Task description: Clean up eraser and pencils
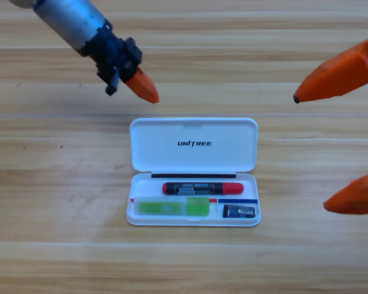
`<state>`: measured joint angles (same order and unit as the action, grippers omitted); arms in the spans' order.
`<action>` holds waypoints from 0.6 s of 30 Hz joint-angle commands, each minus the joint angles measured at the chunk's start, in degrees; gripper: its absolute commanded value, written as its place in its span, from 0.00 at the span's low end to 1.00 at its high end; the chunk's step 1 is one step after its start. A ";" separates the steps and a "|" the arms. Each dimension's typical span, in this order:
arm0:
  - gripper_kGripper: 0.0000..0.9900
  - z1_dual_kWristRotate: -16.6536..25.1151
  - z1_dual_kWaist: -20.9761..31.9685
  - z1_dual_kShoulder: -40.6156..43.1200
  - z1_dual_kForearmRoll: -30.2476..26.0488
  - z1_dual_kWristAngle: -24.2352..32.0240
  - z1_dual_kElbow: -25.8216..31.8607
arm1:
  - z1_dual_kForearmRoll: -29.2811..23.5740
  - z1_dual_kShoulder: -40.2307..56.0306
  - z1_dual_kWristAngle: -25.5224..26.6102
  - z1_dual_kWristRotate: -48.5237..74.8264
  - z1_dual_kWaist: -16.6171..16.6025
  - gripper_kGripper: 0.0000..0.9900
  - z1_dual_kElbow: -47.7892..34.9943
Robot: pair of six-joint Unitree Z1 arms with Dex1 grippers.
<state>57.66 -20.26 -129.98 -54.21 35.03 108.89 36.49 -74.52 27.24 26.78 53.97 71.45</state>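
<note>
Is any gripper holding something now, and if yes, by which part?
Nothing is held. The left gripper hangs above the open case, the right gripper is open at the picture's edge. The red pencil, green pencil and eraser lie in the case.

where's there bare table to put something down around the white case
Bare wood runs along the whole near edge below the white case and wide on its left. Above the lid it is tighter: the left gripper hangs there. On the right, the right gripper, jaws spread open, brackets the space. Inside, red pencil, green pencil and eraser fill the tray.
</note>
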 commanded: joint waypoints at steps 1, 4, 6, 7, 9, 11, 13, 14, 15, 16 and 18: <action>0.00 -1.15 -2.24 -4.84 -0.02 1.88 1.41 | -0.90 1.04 0.53 -0.50 -1.50 0.98 -2.28; 0.00 -1.67 -2.51 -5.64 -0.46 2.50 2.12 | -0.90 0.96 0.53 -0.41 -1.50 0.98 -2.54; 0.00 -1.76 -2.59 -5.72 -0.55 2.59 2.20 | -0.99 0.96 0.53 -0.50 -1.50 0.98 -2.54; 0.00 -1.85 -2.68 -5.81 -0.63 2.85 2.20 | -0.99 0.96 0.53 -0.50 -1.50 0.98 -2.63; 0.00 -1.85 -2.68 -6.16 -1.16 3.64 2.29 | -0.99 1.04 0.53 -0.50 -1.50 0.98 -2.63; 0.00 -1.67 -2.68 -6.78 -1.69 4.26 2.29 | -0.99 1.04 0.88 -0.50 -1.50 0.98 -2.80; 0.00 -1.50 -2.68 -7.48 -2.22 4.96 2.29 | -0.99 1.22 1.15 -0.50 -1.50 0.98 -3.07; 0.00 -1.32 -2.68 -7.75 -2.57 5.13 2.29 | -1.07 1.22 1.32 -0.50 -1.50 0.98 -3.16; 0.00 -1.15 -2.68 -7.92 -2.92 5.31 2.29 | -1.07 1.31 1.41 -0.50 -1.50 0.98 -3.16; 0.00 -0.88 -2.68 -8.10 -3.27 5.31 2.29 | -1.07 1.31 1.41 -0.50 -1.50 0.98 -3.16; 0.00 -0.18 -2.68 -8.18 -4.06 5.31 2.12 | -0.99 1.48 1.50 -0.50 -1.50 0.98 -3.16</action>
<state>56.39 -22.06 -134.26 -56.91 39.74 111.19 36.28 -74.52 27.67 26.78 53.97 70.39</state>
